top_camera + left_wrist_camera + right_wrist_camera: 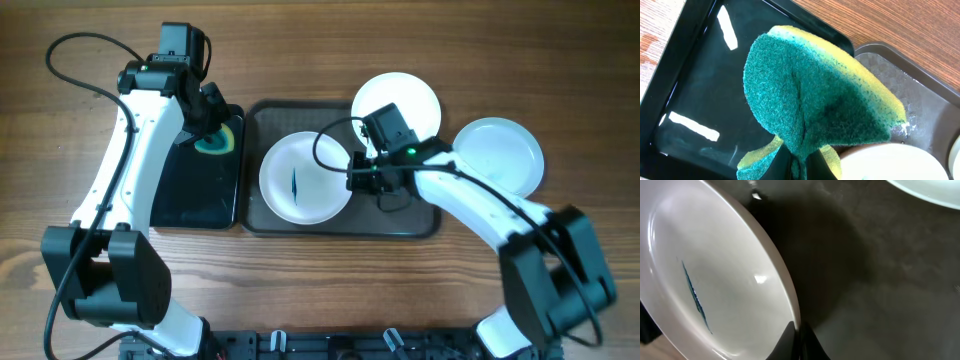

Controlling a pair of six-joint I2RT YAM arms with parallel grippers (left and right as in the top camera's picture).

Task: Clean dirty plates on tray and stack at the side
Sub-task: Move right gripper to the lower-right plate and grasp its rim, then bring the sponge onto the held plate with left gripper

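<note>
The left hand (211, 124), clamped on the sponge (815, 95), hung over the black tray (195, 195) toward the tabletop's far left. The streaked plate (318, 160) lay just to its right and a little closer to the near edge, in the left half of the tray (420, 222). Its blue streak (295, 183) ran far-to-near. The right hand (360, 180) was pinched on that plate's right rim, so the sponge arm likely needed only a short rightward reach.
</note>
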